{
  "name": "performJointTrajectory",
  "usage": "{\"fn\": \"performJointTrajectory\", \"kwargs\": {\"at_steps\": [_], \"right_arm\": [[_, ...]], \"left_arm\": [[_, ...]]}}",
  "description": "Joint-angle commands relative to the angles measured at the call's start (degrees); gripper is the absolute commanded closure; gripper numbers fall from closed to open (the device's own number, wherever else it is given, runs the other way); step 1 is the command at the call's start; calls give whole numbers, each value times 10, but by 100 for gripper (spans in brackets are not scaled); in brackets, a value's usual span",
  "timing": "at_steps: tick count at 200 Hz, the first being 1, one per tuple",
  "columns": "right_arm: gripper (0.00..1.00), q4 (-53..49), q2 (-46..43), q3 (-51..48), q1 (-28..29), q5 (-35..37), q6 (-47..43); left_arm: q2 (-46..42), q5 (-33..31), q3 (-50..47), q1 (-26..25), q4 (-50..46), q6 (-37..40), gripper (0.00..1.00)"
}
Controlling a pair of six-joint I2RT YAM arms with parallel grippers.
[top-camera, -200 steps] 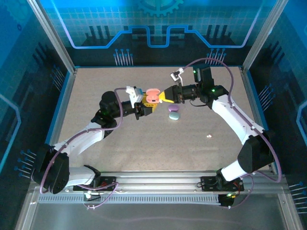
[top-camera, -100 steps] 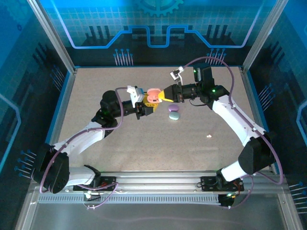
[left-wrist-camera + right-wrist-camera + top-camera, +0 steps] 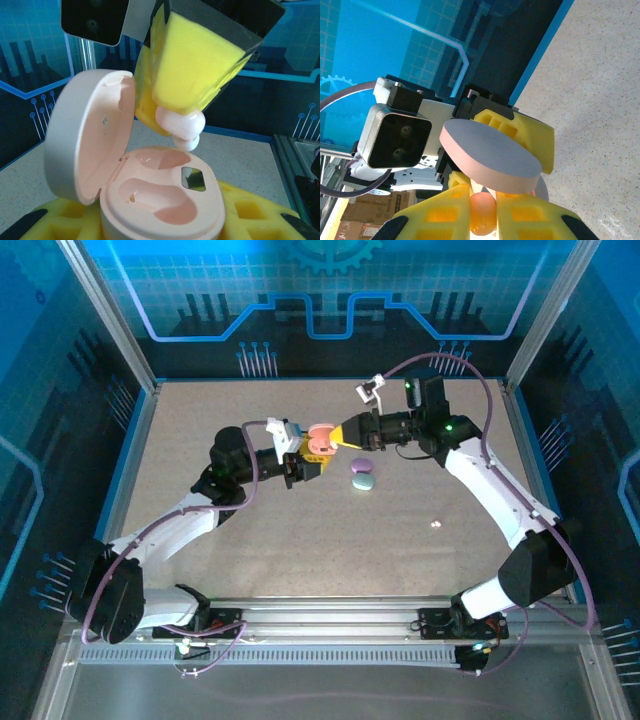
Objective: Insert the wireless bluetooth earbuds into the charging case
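While the left gripper (image 3: 306, 464) clamps the pink charging case (image 3: 165, 205), lid hinged open, the right gripper (image 3: 343, 436) pinches one pale earbud (image 3: 182, 125), held just above the case's sockets, tip pointing down.

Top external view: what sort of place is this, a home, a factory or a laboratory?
Probably a laboratory robot cell: an aluminium frame with blue circuit-print panels encloses a speckled table, and the left arm and right arm are bolted to a rail at its near edge.
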Motion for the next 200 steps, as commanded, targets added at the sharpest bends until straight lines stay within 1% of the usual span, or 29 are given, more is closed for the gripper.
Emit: {"fn": "performJointTrajectory", "kwargs": {"at_steps": [1, 28, 56, 85, 100, 124, 173, 200], "right_arm": [[83, 1, -4, 13, 12, 8, -10], [83, 0, -2, 10, 12, 8, -14], [82, -16, -4, 13, 13, 28, -33], [81, -22, -15, 10, 19, 64, -58], [81, -9, -29, 2, 26, 92, -72], [82, 13, -44, -10, 29, 115, -73], [77, -54, -41, 5, 39, 147, -123], [76, -63, -36, 10, 45, 159, -129]], "left_arm": [[-1, 26, 18, -5, 17, -6, 69], [0, 31, 18, -5, 26, -13, 69], [2, 39, 19, -5, 34, -22, 70], [7, 46, 19, -5, 54, -40, 70], [8, 49, 20, -6, 60, -45, 70], [11, 49, 18, -8, 69, -51, 70], [14, 46, 17, -10, 95, -65, 70], [15, 46, 18, -12, 97, -64, 71]]}}
